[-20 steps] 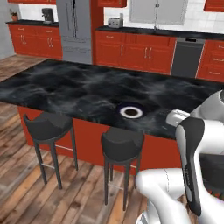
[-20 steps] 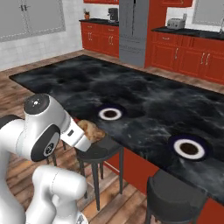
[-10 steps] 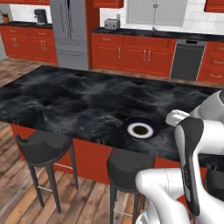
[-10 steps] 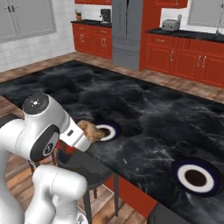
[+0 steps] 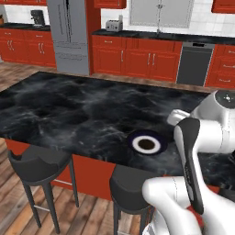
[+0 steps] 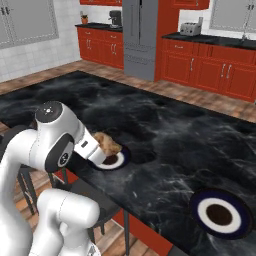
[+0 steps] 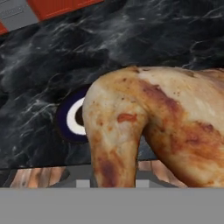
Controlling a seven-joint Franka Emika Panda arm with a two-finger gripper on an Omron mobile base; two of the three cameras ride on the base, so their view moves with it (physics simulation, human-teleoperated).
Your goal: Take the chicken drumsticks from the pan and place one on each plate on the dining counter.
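1. Your gripper (image 6: 100, 150) is pinching a chicken drumstick (image 7: 157, 127); the fingertips show on either side of the meat in the hand view.
2. The drumstick hangs in the air, short of and to the right of a plate (image 6: 116, 160) near the counter's (image 6: 165, 135) front edge, towards its left end.
3. The second plate (image 6: 220, 214) sits well to the right along the same front edge.
4. At least three black stools (image 5: 39, 167) stand beneath that edge.
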